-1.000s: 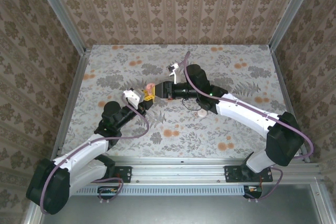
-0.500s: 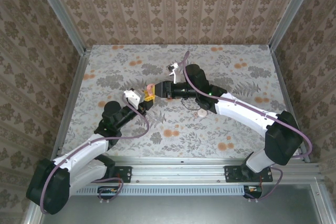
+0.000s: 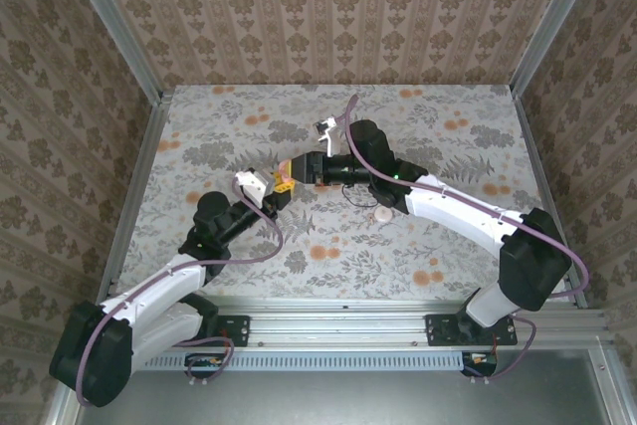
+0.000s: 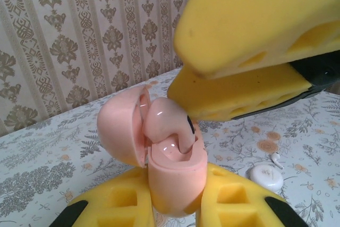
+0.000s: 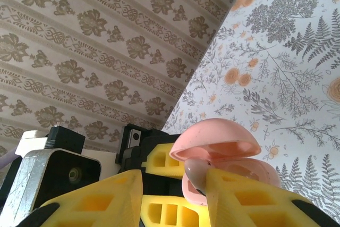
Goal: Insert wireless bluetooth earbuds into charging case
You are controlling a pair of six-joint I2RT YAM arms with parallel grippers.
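Pink earbud (image 4: 167, 126) sits partway in the well of the pink charging case (image 4: 175, 179), top sticking out, hinged lid (image 4: 119, 131) swung open to the side. Right gripper (image 4: 178, 70) part open, one fingertip against the earbud. Left gripper (image 4: 175, 200) clamped on the case body from below, case upright, off the worktop (image 4: 53, 174). On the floral worktop: white round case (image 4: 264, 176), tiny white earbud (image 4: 275, 158) just beside it.
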